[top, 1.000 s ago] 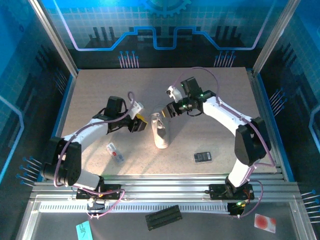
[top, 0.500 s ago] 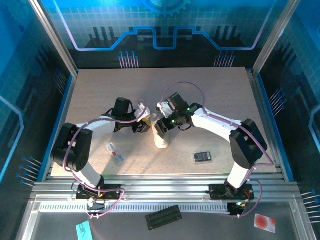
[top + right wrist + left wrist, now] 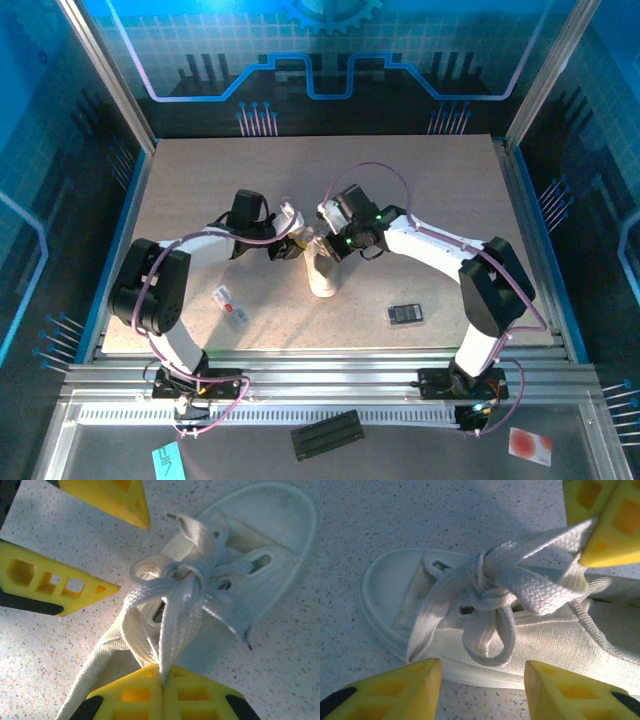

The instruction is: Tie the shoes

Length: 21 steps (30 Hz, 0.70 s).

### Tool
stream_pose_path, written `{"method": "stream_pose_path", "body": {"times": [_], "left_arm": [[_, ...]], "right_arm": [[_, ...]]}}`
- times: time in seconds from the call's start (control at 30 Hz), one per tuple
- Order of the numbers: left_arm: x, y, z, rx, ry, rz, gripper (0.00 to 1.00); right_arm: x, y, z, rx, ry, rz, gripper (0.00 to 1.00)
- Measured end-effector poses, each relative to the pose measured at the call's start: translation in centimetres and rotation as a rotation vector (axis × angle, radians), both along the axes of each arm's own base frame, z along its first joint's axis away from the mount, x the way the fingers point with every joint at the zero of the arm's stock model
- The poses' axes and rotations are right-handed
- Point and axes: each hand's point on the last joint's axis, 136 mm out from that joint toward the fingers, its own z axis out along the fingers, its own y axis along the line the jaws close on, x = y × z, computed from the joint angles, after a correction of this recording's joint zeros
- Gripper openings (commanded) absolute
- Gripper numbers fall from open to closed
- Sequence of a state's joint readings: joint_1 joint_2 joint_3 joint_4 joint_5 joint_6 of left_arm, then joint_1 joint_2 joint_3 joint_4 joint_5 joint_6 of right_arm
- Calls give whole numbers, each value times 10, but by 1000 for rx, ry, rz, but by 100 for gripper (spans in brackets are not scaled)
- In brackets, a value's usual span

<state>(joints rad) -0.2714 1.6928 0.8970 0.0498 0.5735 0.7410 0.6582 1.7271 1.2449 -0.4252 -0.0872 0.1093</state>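
The speckled, matte table (image 3: 200, 180) carries a flat white-and-red packet (image 3: 230, 305) lying near and to the left of the sneaker, on the side toward the arm bases. Next comes the left gripper (image 3: 482, 672), its blocky yellow fingers (image 3: 385, 690) with square cut-outs spread apart just beside the sneaker's left sole edge, with only bare sole and table in the gap between them.

The sneaker (image 3: 322, 270) lies mid-table between the two grippers: cream woven canvas, a smooth pale rubber rim around a rounded toe, and stitched oval eyelets. Its laces (image 3: 540, 590) are broad, flat and coarsely braided, crossed into a knot over the tongue with one loose loop drooping down the sneaker's side.

The right gripper (image 3: 162, 680) sits on the sneaker's right, wedge-shaped yellow fingers pressed together and pinching one flat strand of the laces, pulled taut from the knot.

A small black rectangular device (image 3: 405, 314) rests well apart, right of the sneaker toward the near edge. Beyond the sneaker, the far half of the table is open up to the frame posts
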Motion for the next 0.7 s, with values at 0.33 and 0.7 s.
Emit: {"method": "stream_pose_path", "body": {"times": [0.33,0.7], "left_arm": [[-3,-17,-5,50,-3,-90,41],[-5,-19,-15,98,6,-114,11]], "right_arm": [[18,-18,14,112,58,-81,0],[28,-24,29,210,119,-126,0]]}}
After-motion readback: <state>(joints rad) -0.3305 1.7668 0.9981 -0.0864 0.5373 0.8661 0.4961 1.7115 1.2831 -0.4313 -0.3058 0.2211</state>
